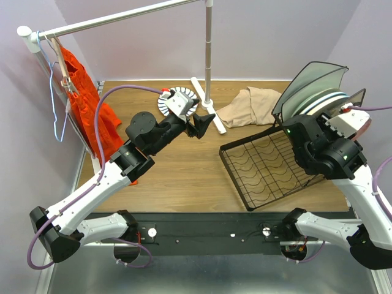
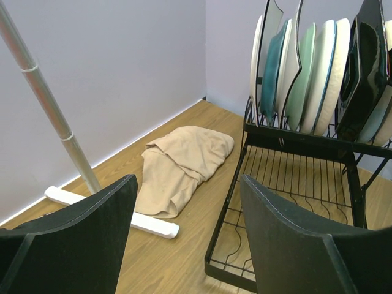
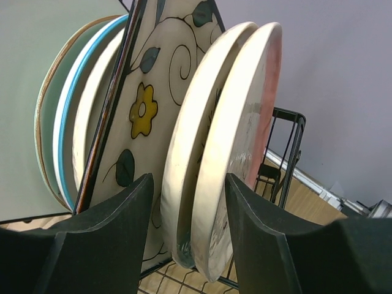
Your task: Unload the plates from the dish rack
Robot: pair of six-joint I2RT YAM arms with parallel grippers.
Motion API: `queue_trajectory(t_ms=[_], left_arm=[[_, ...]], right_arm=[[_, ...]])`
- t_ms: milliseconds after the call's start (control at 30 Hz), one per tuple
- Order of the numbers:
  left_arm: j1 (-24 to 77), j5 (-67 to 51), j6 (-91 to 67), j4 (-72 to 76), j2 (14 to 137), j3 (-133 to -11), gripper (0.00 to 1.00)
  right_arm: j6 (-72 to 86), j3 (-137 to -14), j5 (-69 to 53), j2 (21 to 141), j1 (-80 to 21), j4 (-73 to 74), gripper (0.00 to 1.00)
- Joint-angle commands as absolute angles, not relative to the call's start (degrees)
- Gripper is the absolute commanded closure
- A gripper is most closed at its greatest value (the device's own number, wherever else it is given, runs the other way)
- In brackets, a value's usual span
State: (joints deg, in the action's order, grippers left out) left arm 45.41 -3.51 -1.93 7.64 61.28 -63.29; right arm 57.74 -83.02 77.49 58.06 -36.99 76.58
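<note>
The plates (image 2: pixel 306 73) are nearly all in the dish rack (image 1: pixel 234 179), standing on edge in its upright slotted section at the far right corner of the surface (image 1: pixel 177 177). From the left wrist camera about half a dozen rims show side by side, white, teal and pale green among them, with dark ones at the ends. The rack's flat tray base, which reaches toward the middle of the surface, holds nothing.

One striped plate (image 1: pixel 164 105) lies flat near the far edge, left of the clothes rail's foot (image 1: pixel 207 104). It looks like the only plate unloaded, so I judge the task barely begun, with the bulk of the stack left to lift out.

The right tool (image 3: pixel 188 177) is at the rack's end, its jaws apart and straddling two rims together: a pink-faced plate (image 3: pixel 251 110) and a cream plate (image 3: pixel 193 159) just beside it. A floral plate (image 3: pixel 153 104) stands next, outside the jaws. No firm grip shows, and whether the pads touch the rims cannot be told.

The left tool (image 1: pixel 204 124) hangs over the far middle of the surface, spread wide and holding nothing, facing the rack across a beige cloth (image 1: pixel 248 105).
</note>
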Motion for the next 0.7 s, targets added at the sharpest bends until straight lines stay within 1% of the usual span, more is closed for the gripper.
queue_trajectory(t_ms=[0,367,433,500,633,667], left_arm=[[45.6,-2.4,-1.1,9.2,59.8,-62.8,0.23],[45.5,-2.3,-1.1,9.2,59.6,-62.8,0.23],[45.5,-2.3,-1.0,9.2,59.6,-62.8,0.23],[45.6,-2.3,-1.0,9.2,59.6,-62.8,0.23],[45.6,-2.2,-0.9,9.1,59.3,-62.8,0.23],[45.6,-2.1,-0.8,9.2,59.4,-62.8,0.23]], right_arm=[[60.6,-81.4,80.7,57.7,-36.3,79.7,0.41],[61.8,-80.1,81.3,58.6,-35.9,79.5,0.42],[61.5,-80.4,81.6,58.8,-35.9,79.7,0.44],[61.5,-80.8,81.8,58.6,-35.9,79.6,0.5],[61.4,-81.1,82.4,58.4,-35.9,79.6,0.54],[61.3,-81.2,82.4,58.5,-35.9,79.6,0.58]])
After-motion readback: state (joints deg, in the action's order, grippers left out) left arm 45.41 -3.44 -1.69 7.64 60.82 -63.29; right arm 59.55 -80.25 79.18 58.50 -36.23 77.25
